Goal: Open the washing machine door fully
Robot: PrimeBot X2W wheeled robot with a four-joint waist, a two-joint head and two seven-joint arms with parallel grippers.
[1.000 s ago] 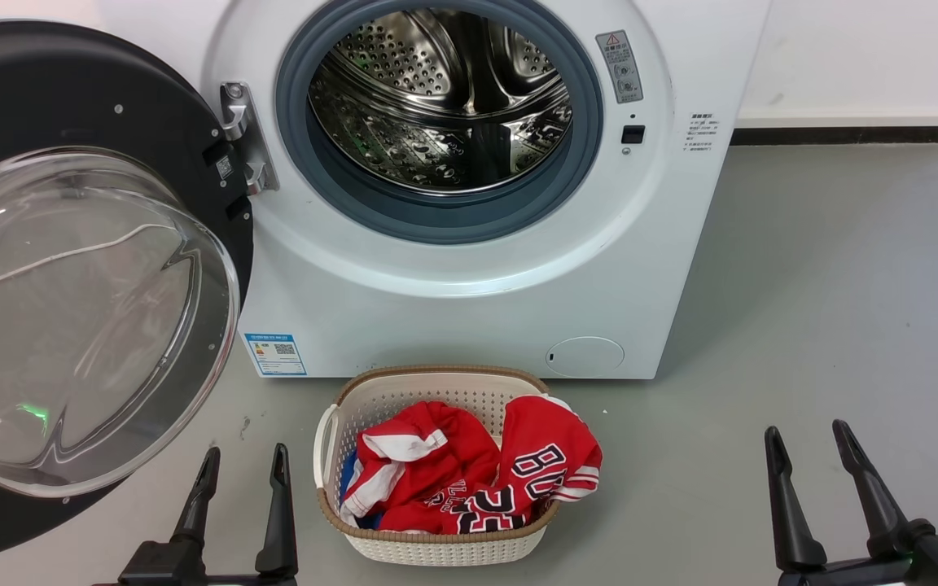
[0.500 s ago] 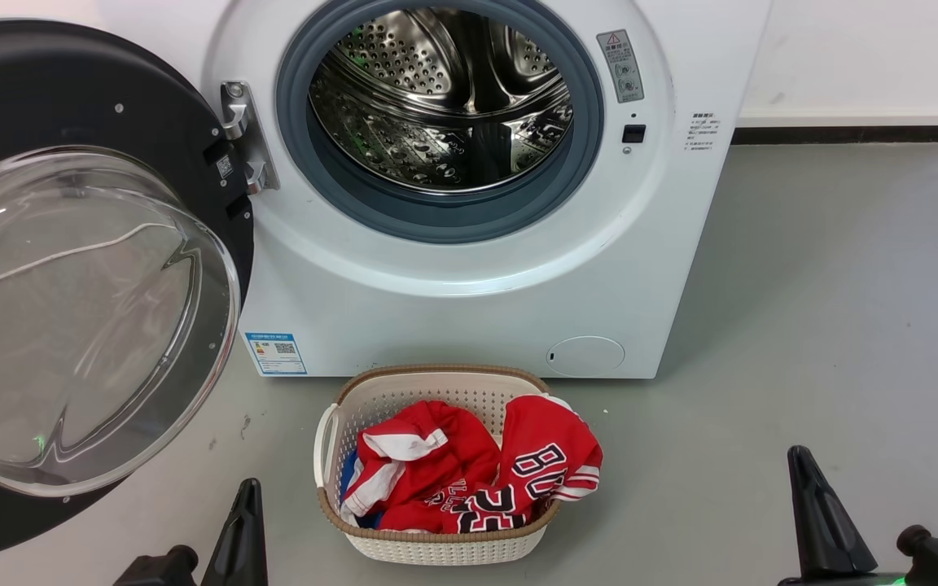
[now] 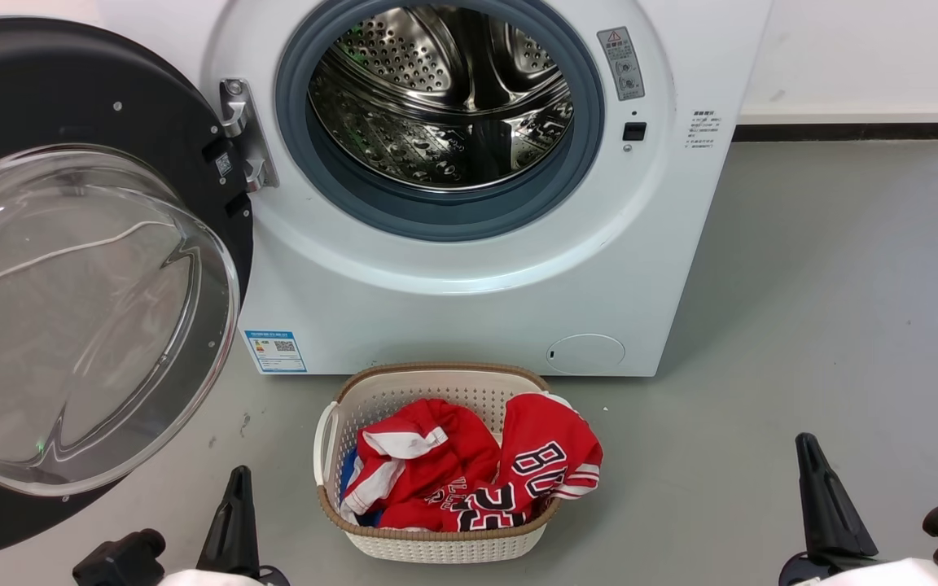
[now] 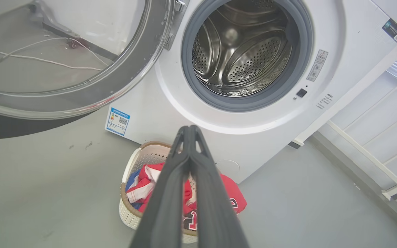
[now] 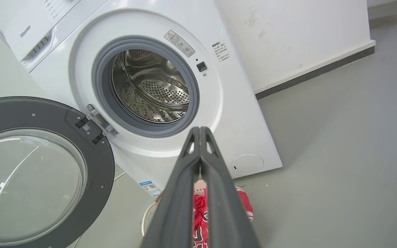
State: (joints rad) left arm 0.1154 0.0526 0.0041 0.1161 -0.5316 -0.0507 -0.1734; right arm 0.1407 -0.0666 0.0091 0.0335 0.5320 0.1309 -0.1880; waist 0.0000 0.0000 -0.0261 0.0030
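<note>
Since one second ago both my pincers have gone from spread to closed. My left gripper (image 4: 189, 131) now has its two fingers pressed together at the tips and holds nothing, and my right gripper (image 5: 200, 132) is the same. Both are well apart from the washing machine door (image 3: 70, 89), which stands swung wide at the left of the washing machine (image 3: 469, 301). It is perhaps fully open, but its far edge is cut off. A basket (image 3: 330, 456) with red clothes (image 3: 436, 464) sits just before the machine.
</note>
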